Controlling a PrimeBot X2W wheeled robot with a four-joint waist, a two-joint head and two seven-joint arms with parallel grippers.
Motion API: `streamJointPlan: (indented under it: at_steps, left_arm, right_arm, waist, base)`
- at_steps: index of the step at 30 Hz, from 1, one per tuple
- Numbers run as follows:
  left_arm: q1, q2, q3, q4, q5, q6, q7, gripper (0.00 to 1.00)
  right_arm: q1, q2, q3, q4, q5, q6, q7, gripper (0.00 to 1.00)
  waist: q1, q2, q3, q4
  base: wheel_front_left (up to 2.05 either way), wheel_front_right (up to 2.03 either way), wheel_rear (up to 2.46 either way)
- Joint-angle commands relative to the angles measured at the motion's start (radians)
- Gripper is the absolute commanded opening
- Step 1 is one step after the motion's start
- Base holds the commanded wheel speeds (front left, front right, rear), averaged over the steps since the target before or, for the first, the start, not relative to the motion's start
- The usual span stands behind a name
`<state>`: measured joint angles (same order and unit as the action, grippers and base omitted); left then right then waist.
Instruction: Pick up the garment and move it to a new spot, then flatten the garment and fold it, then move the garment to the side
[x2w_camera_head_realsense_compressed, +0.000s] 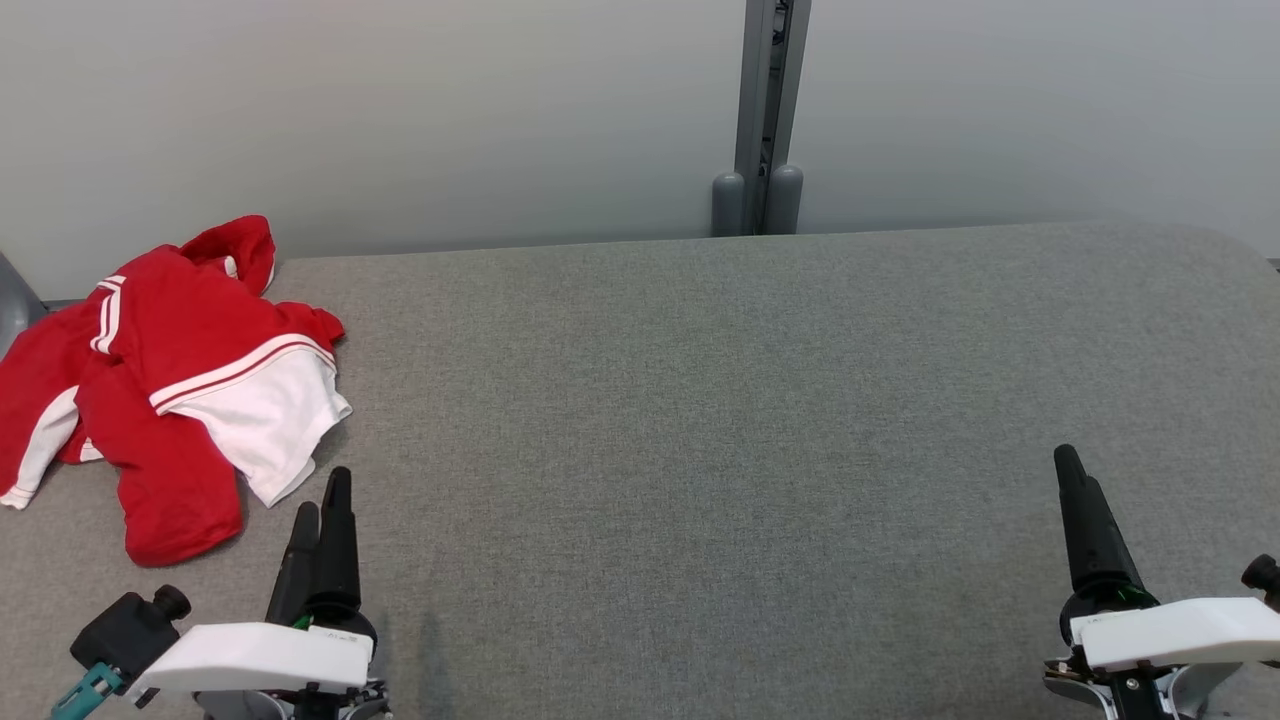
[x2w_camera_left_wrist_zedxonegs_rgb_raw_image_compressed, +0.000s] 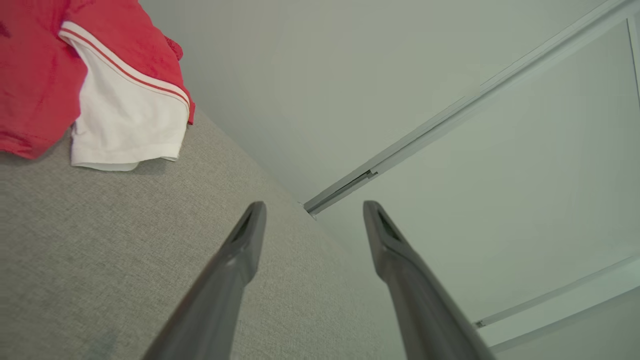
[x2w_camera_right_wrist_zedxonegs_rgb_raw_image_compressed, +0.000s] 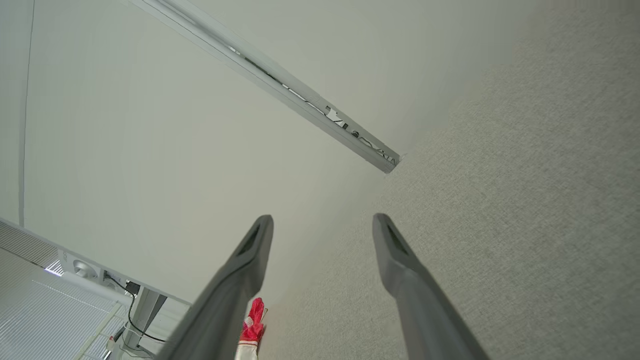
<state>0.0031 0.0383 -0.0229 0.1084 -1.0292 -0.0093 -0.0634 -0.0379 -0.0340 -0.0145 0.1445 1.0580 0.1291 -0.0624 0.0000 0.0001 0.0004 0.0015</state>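
Note:
A crumpled red and white garment lies at the far left of the grey fabric surface, partly over its left edge. The left wrist view has its white panel and red body at the upper left. My left gripper stands open just below and right of the garment, not touching it, its fingers spread with nothing between them. My right gripper is far off at the lower right, open and empty, fingers apart over bare fabric. A sliver of the garment peeks past one finger.
A pale wall runs along the back with a grey vertical post behind the surface's far edge. The surface's corner rounds off at the right. A grey object edge sits at the far left beside the garment.

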Motion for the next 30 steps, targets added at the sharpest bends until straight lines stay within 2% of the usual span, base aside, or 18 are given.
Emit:
streamJointPlan:
  at_steps: [1, 8, 30]
  left_arm:
    - [-0.004, 0.007, -0.006, -0.018, 0.039, 0.007, -0.009, 1.00]
    - [0.007, 0.008, -0.026, -0.020, 0.170, 0.031, -0.031, 1.00]
    - [0.027, 0.010, -0.065, 0.007, 0.403, 0.069, -0.091, 1.00]
  right_arm:
    - [-0.006, -0.010, 0.004, -0.022, -0.036, 0.001, -0.010, 1.00]
    - [0.003, -0.011, 0.023, -0.038, -0.165, 0.001, -0.033, 1.00]
    - [0.011, -0.014, 0.071, -0.033, -0.437, 0.002, -0.093, 1.00]
  waist:
    - [0.0000, -0.0001, 0.000, 0.000]
    - [0.0000, -0.0001, -0.002, 0.001]
    - [0.0000, -0.0001, -0.005, 0.000]
  base:
    - [0.00, 0.00, 0.00]
    - [0.00, 0.00, 0.00]
    - [0.00, 0.00, 0.00]
